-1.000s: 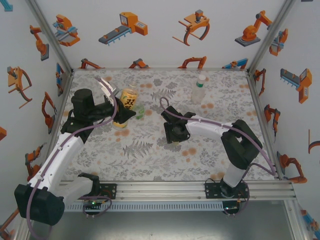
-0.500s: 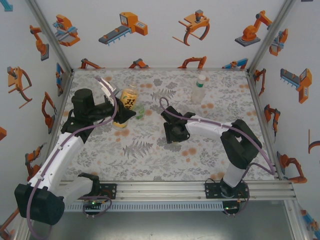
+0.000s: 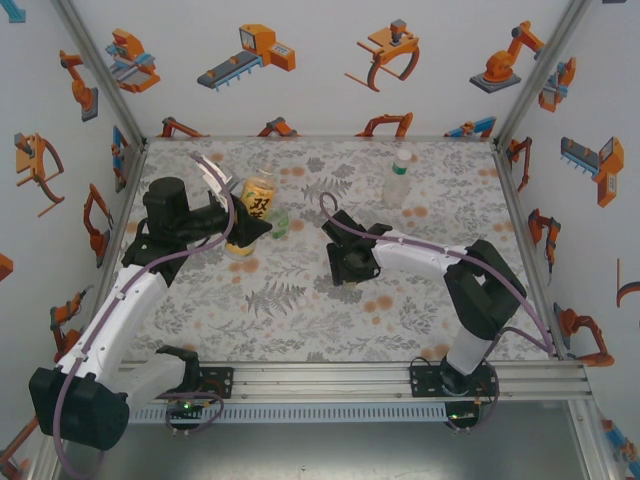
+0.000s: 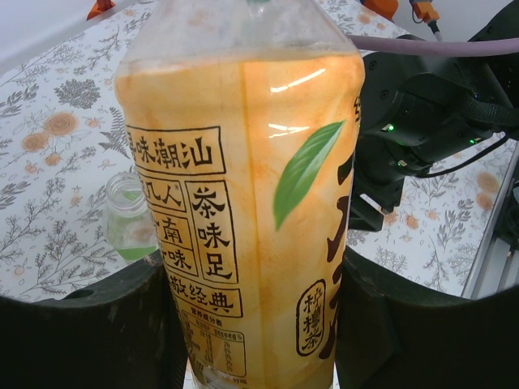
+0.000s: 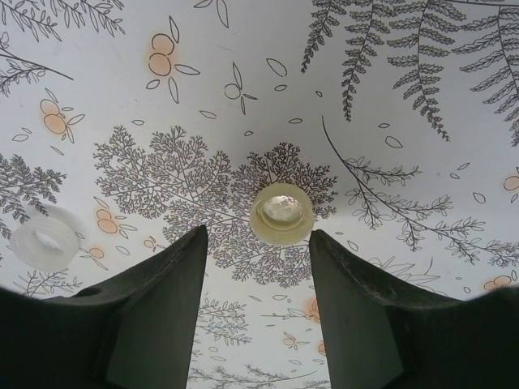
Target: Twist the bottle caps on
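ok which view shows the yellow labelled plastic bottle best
Top external: most of the yellow plastic bottle shows, gripped between the jaws of the left gripper. Left wrist gives its label close up, with the neck cut off.

I see yellow bottle [image 4: 243,203] cut off top and bottom | green bottle [image 3: 281,222] half hidden behind the yellow one

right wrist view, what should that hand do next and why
Probably lower the right hand a little and ease it forward so its open fingers straddle the pale cap, then close. The cap lies loose on the floral cloth just beyond the fingertips, this hand holds nothing, and the left hand grips the yellow bottle, ready for a cap.
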### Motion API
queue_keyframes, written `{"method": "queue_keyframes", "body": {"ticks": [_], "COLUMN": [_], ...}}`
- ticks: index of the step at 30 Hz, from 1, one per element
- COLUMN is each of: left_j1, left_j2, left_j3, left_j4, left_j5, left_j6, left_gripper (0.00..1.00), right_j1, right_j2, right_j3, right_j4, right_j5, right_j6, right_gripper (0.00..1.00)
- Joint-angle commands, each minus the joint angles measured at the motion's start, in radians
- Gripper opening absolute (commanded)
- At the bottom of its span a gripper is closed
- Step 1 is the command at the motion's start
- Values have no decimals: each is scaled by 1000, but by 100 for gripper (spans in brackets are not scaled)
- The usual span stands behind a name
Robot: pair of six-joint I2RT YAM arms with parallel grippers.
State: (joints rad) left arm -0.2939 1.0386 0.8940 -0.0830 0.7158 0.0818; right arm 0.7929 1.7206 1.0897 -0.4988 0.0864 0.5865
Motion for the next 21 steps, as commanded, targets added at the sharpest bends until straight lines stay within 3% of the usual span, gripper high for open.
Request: {"method": "queue_keyframes", "body": {"ticks": [1, 21], "left_j1": [2, 2], "left_j2": [-1, 1], "left_j3": [6, 6], "left_j4": [20, 19], "left_j5": [25, 25], "left_j6": [-10, -9], "left_gripper": [0, 0], "right_j1": [-6, -6], "right_j2": [9, 56], "right_j3": [25, 21], "right_j4": [9, 6], "right_j5": [-10, -4], "right_j6": [-3, -4], "right_gripper": [51, 51]}}
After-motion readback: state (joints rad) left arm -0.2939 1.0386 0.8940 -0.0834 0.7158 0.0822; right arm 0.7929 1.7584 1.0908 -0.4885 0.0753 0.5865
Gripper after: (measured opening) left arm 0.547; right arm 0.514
